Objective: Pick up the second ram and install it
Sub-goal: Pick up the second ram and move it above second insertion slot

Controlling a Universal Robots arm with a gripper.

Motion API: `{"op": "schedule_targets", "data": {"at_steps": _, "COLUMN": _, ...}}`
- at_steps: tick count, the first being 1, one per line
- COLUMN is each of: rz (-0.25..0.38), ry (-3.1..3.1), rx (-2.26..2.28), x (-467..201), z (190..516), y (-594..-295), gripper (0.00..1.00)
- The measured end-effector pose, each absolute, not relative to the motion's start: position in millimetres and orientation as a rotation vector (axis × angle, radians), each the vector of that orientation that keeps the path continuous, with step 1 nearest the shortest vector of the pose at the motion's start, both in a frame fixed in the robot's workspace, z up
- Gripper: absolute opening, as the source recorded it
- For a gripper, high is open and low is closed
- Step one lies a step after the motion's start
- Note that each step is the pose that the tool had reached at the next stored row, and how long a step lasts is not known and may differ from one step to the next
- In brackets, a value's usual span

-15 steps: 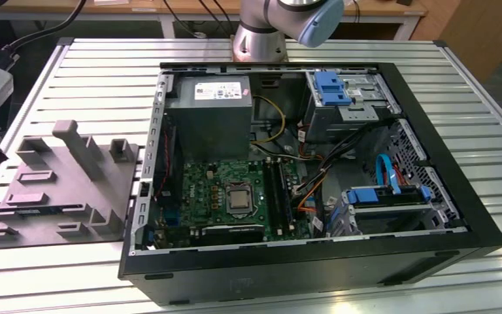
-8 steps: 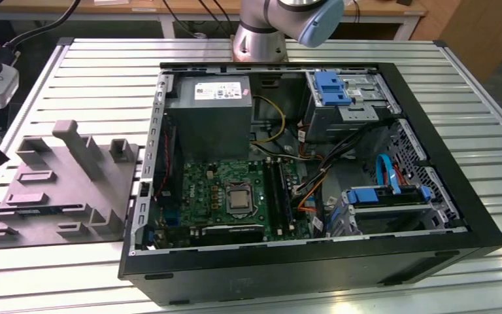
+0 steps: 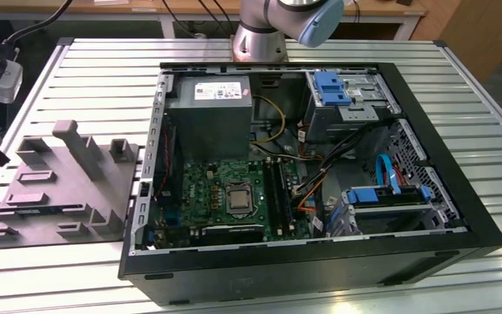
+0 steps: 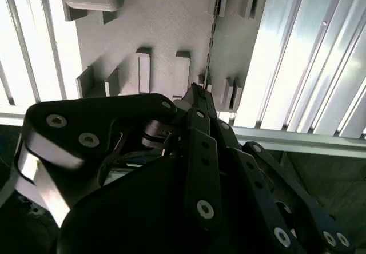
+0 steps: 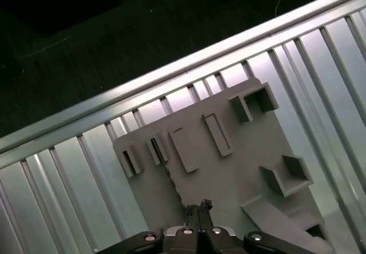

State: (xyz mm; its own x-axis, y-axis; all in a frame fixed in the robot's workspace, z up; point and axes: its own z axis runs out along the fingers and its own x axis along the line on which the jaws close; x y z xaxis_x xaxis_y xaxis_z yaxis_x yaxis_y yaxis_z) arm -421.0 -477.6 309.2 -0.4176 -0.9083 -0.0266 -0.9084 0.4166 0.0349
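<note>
Fingers [image 4: 196, 94] together and empty, I hover over the second ram [image 4: 213, 31], upright along one edge of the grey tray [image 4: 166, 19]; likely light, stiff, fragile, best pinched across its flat faces.

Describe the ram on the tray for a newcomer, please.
On the exterior view's left, beside the open computer case, lies a grey tray of upright blocks. The second ram is the thin strip standing on edge in it, nearly black where all else is grey.
</note>
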Motion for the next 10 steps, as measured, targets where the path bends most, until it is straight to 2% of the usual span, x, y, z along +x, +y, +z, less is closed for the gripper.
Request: {"op": "schedule_targets", "data": {"at_steps": 10, "rz": 0.064, "ry": 2.482, "rx": -1.931, "x": -421.1, "z": 306.7, "y": -477.6, "gripper": 0.10}}
